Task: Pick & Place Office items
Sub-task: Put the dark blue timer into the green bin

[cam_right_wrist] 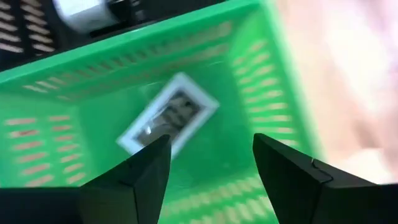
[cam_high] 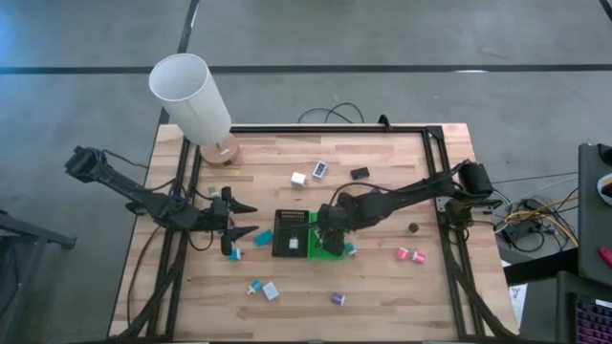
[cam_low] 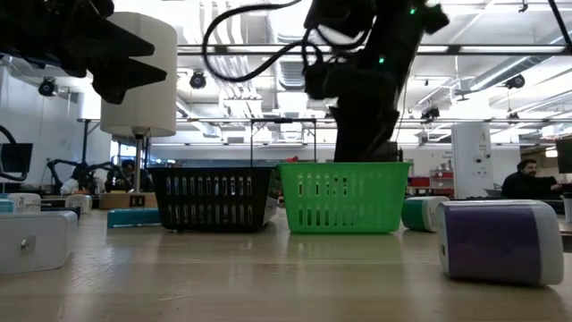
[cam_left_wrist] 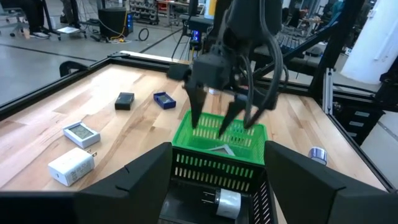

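Right wrist view tells most of it: the right gripper [cam_right_wrist: 210, 163] hangs over the green tray [cam_right_wrist: 261, 99] with its fingers apart and nothing between them, and a flat white-framed item [cam_right_wrist: 169, 118] lies loose on the tray's floor below, so I'd judge this is the release step of one placement. The item's long axis seems to run on a diagonal across the tray floor rather than square with its walls, though the blur keeps me from saying which end is which. From the high view, the right gripper [cam_high: 330, 232] sits above the green tray [cam_high: 311, 250], beside the black tray [cam_high: 289, 232], while the left gripper [cam_high: 241, 225] waits near it, fingers parted and empty. Other office items, such as the pink pieces [cam_high: 410, 254] and a purple piece [cam_high: 338, 299], lie scattered on the table [cam_high: 382, 287]. Next calls for lifting clear of the tray walls, then choosing a loose piece.
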You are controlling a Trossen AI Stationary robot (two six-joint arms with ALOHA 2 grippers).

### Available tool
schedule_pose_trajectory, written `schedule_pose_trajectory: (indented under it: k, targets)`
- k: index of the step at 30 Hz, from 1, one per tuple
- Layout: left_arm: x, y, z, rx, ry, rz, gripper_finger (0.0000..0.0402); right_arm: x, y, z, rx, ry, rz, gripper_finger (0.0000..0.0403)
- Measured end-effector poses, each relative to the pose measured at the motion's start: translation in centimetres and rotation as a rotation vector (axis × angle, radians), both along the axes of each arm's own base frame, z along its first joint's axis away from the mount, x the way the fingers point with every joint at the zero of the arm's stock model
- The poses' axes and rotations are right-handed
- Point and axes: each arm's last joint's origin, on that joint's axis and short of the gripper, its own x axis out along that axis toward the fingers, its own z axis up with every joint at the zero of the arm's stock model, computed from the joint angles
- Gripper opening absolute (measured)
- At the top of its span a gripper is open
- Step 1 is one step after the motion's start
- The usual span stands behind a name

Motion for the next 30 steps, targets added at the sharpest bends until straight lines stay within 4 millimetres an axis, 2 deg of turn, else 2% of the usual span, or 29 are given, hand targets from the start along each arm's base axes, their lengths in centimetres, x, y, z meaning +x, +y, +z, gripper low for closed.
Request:
schedule_pose_trajectory:
  k: [7,13,18,21,24,30]
  targets:
    - [0.0,0.0,0.0,0.000,-0.004,0.000,0.0262,-2.3,-0.4,3.9,-0.239,-0.065,-0.097,0.0221]
    - [0.0,0.0,0.0,0.000,-0.003,0.000,0.0262,-6.7,-1.0,6.3,-0.372,-0.157,-0.286,0.0221]
    - [0.0,0.0,0.0,0.004,0.000,0.000,0.0262,-10.6,-2.0,5.6,-0.317,-0.197,-0.409,0.0221]
    - [0.0,0.0,0.0,0.006,0.000,-0.001,0.0262,-12.3,-3.0,4.9,-0.195,-0.155,-0.423,0.0221]
    - [0.0,0.0,0.0,0.007,0.000,-0.001,0.0262,-13.4,-4.2,4.5,-0.077,-0.119,-0.429,0.0221]
    - [0.0,0.0,0.0,0.007,0.000,-0.001,0.0262,-14.1,-6.8,5.4,-0.025,-0.117,-0.419,0.0221]
